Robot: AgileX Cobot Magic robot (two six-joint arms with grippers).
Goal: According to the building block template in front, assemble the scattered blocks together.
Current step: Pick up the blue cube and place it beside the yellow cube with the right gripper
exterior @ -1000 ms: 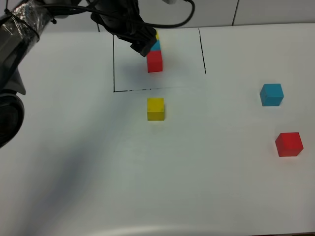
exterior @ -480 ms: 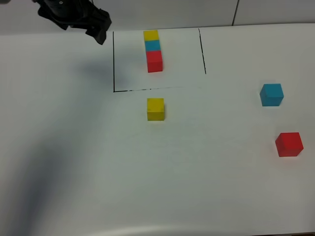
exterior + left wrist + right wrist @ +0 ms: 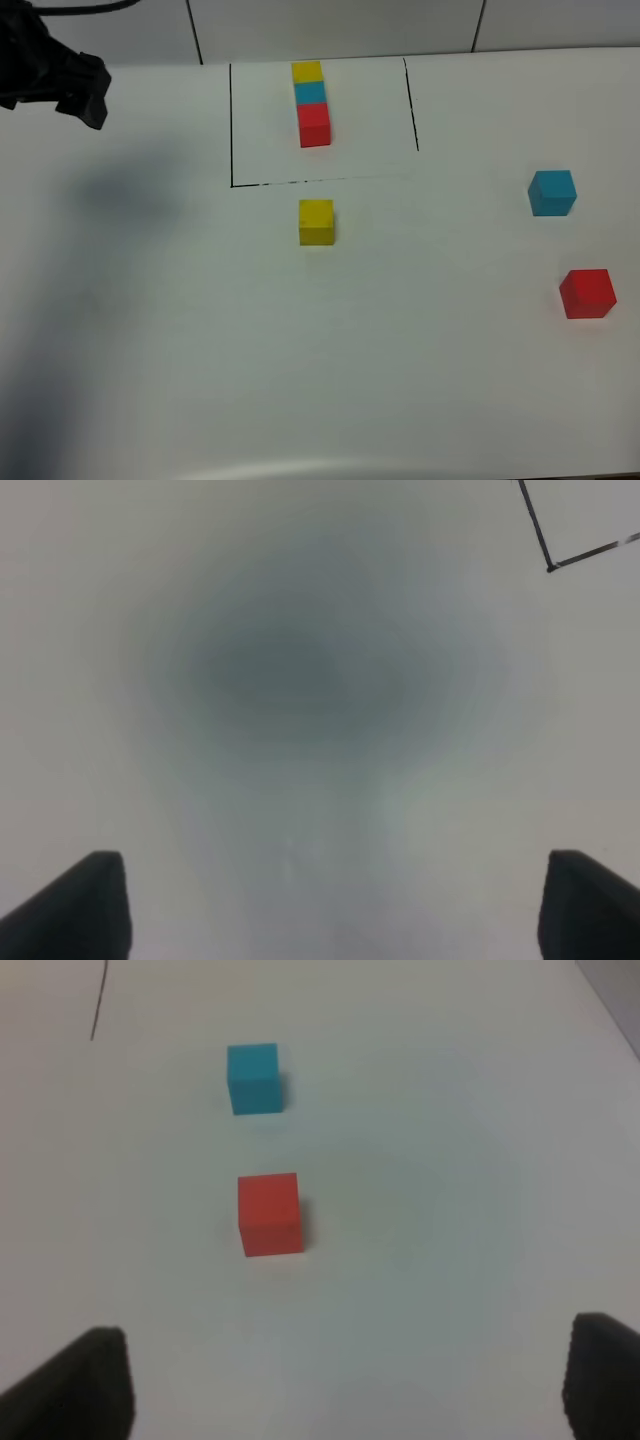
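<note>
Because the building block template (image 3: pixel 312 103) was there to be copied, it sat as a tight straight row of yellow, cyan-blue and red cubes, faces touching, inside a thin black outline (image 3: pixel 231 130) drawn on the white worktop (image 3: pixel 300 380). The line seemingly marked that row as reference rather than stock. None of the scattered blocks was joined to another. The yellow block (image 3: pixel 316 221) lay just outside the outline's near edge, almost in line with the template's row. The cyan-blue block (image 3: pixel 552 192) and the red block (image 3: pixel 587 293) lay well to the template's right, apart from each other, the red one the farther from it. The left arm (image 3: pixel 55 75) hung to the template's left, clear of the outline. The left jaws were spread wide with only bare worktop between their dark tips, so they held nothing. The right jaws were likewise parted and empty, aimed at the cyan-blue and red blocks, which probably fell to that arm because they lay on its side. All the cubes looked plain, matte and sharp-edged. Their flat square faces should offer parallel sides for gripping and should butt together cleanly. The worktop was smooth, pale and dull, with a soft shadow near the left arm.
</note>
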